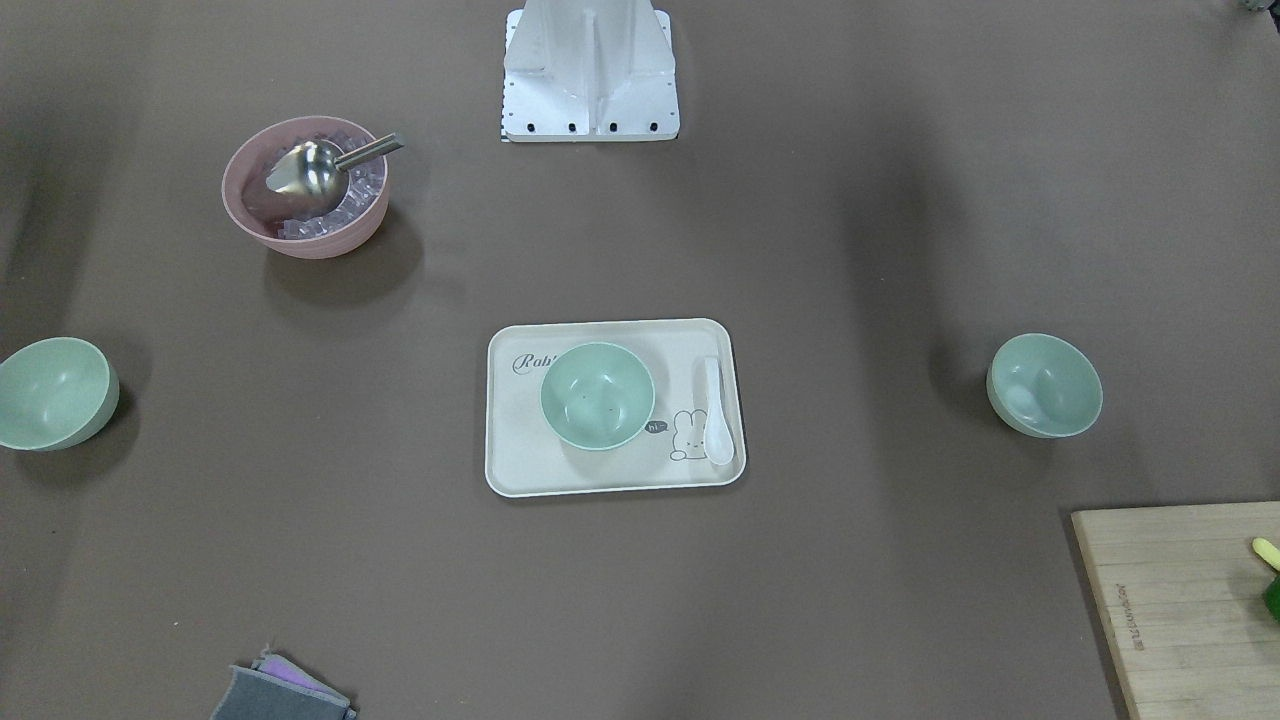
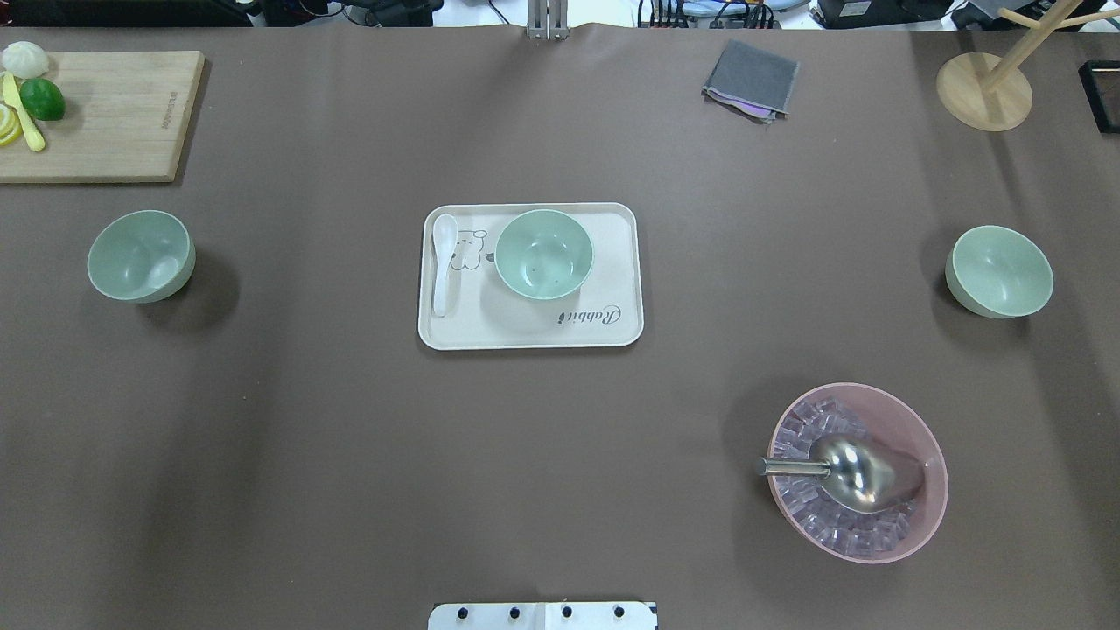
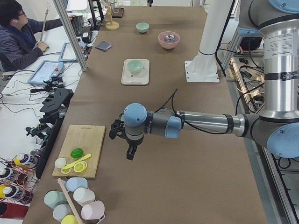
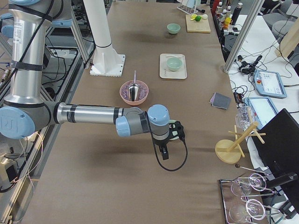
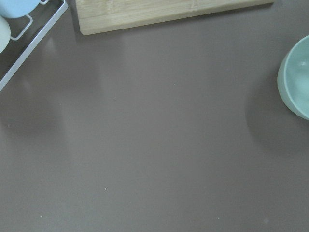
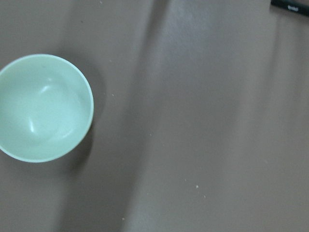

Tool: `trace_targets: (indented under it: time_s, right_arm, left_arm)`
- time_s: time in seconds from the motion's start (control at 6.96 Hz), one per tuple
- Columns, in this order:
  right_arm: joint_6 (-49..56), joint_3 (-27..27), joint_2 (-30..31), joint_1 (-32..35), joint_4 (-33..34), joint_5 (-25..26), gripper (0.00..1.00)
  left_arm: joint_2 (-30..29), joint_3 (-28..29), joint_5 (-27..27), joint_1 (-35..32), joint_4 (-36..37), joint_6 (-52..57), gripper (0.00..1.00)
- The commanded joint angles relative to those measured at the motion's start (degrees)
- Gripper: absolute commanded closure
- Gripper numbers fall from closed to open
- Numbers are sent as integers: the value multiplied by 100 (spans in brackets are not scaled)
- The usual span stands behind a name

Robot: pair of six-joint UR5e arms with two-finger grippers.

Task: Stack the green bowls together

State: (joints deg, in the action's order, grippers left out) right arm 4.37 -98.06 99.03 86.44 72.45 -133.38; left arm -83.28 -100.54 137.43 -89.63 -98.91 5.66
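Three pale green bowls stand apart. One bowl (image 2: 140, 255) is at the table's left, one (image 2: 544, 253) sits on the cream tray (image 2: 525, 331) in the middle, and one (image 2: 999, 270) is at the right. The left wrist view shows the left bowl (image 5: 297, 79) at its right edge. The right wrist view shows the right bowl (image 6: 43, 107) at its left edge. My left gripper (image 3: 130, 153) hangs above the table near the cutting board. My right gripper (image 4: 164, 152) hangs above the table's right end. Both are wide open.
A pink bowl (image 2: 919, 516) of ice cubes with a metal scoop (image 2: 853, 472) stands front right. A white spoon (image 2: 444, 262) lies on the tray. A cutting board (image 2: 105, 114) with a lime, a grey cloth (image 2: 751, 80) and a wooden stand (image 2: 984, 92) line the far edge.
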Motion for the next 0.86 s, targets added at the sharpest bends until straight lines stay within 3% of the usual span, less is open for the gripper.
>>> trace_targets:
  time_s: [0.0, 0.29, 0.43, 0.72]
  right_arm:
    - [-15, 6, -15, -4, -809, -187, 0]
    - [-15, 137, -226, -381, -741, -232, 0]
    - [-58, 173, -244, -565, -715, -224, 0]
    - [-1240, 69, -410, -1021, -767, 29, 0]
  left_arm:
    - [-265, 339, 29, 42, -1813, -47, 2]
    - [-425, 1113, 659, 51, -2559, -29, 2]
    - [-408, 1325, 662, 129, -3154, -64, 2]
    - [-696, 1362, 575, 890, -3231, -1254, 2]
